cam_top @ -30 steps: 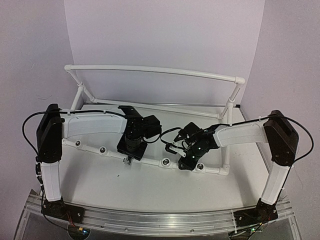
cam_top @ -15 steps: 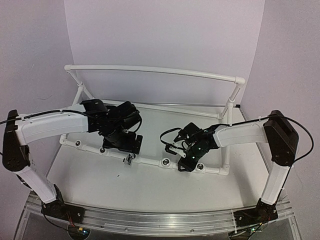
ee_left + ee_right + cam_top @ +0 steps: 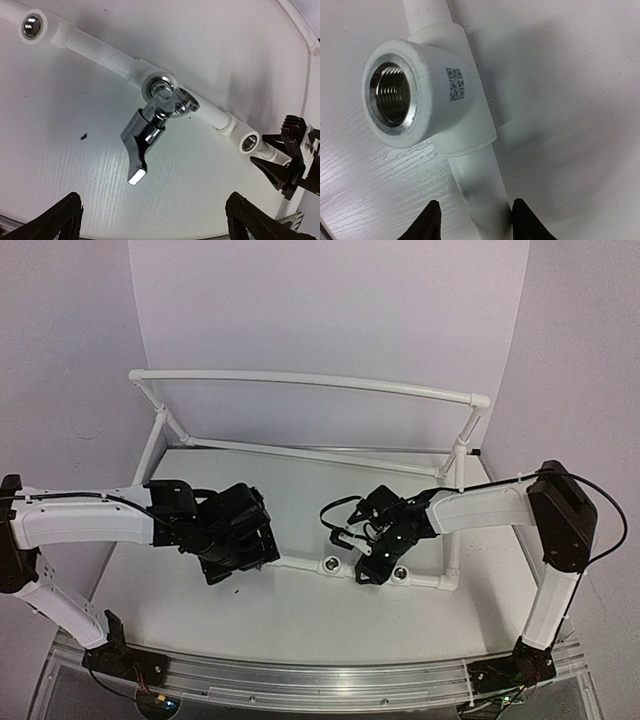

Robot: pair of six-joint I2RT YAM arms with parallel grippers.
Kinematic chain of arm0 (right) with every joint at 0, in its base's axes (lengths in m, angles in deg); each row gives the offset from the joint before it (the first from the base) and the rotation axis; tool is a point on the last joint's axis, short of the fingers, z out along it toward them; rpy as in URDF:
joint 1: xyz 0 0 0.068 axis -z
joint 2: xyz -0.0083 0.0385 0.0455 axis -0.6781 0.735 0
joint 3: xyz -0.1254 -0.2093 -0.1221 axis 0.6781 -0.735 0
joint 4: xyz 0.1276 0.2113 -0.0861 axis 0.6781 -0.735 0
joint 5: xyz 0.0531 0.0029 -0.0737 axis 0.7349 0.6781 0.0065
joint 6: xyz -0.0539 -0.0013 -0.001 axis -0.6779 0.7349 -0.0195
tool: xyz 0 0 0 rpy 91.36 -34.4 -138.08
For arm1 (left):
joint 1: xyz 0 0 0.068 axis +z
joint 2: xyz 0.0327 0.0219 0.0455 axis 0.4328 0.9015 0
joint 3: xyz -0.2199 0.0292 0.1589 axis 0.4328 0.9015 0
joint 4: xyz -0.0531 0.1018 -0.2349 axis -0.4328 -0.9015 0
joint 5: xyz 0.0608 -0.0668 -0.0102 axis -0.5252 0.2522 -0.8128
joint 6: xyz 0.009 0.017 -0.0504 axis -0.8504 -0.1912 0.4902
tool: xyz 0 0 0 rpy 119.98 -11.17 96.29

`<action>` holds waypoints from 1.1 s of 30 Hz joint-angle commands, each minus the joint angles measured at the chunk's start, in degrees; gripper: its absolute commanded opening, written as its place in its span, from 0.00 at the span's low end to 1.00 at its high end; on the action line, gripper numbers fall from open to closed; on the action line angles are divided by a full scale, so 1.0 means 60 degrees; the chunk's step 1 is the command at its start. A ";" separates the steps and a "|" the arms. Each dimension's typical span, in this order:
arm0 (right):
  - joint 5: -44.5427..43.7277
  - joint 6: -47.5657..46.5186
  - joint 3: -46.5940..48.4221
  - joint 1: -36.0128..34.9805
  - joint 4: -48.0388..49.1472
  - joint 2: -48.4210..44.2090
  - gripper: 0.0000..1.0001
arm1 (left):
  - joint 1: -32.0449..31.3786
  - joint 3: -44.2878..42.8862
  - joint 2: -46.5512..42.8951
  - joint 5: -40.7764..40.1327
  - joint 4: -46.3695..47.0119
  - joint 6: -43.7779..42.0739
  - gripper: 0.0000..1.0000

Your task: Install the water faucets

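Now, my left gripper [image 3: 152, 212]: wide open, empty
Faucet [image 3: 150, 125]: seated in the pipe [image 3: 100, 47]
My right gripper [image 3: 476, 220]: part-open astride pipe, gripping nothing

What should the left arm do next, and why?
Probably bring the left gripper back to the faucet, to grip and turn it further: its fingers stand wide open, clear of the chrome faucet, which sits unheld in its socket. An empty socket shows along the same pipe, so fetching another faucet seems likely afterwards; none is in view.
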 commanded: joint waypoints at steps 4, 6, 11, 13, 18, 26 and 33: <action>0.0246 0.0086 0.0221 -0.0094 -0.0339 -0.0056 0.45 | -0.0312 -0.1780 0.1524 -0.1599 -0.1513 0.1215 1.00; 0.0212 0.0079 0.0182 -0.0099 -0.0346 -0.0101 0.45 | -0.0309 -0.2325 0.2163 -0.1704 -0.2548 0.0648 1.00; 0.0227 0.0059 0.0181 -0.0101 -0.0331 -0.0036 0.45 | -0.0286 -0.2434 0.2642 -0.1841 -0.3249 -0.0106 1.00; 0.0234 0.0063 0.0182 -0.0105 -0.0346 -0.0004 0.44 | -0.0286 -0.2355 0.2681 -0.1902 -0.2992 -0.0795 1.00; 0.0225 0.0005 0.0120 -0.0097 -0.0346 0.0013 0.44 | -0.0021 -0.1944 0.2355 -0.2010 -0.2060 -0.2395 1.00; -0.0012 -0.0035 0.0026 -0.0103 -0.0346 0.0085 0.41 | 0.0532 -0.1689 0.2531 -0.1393 -0.1496 -0.4270 0.99; -0.0502 -0.0181 -0.0163 -0.0105 -0.0350 0.0100 0.38 | 0.0658 -0.1670 0.2967 -0.1111 -0.1385 -0.4801 0.96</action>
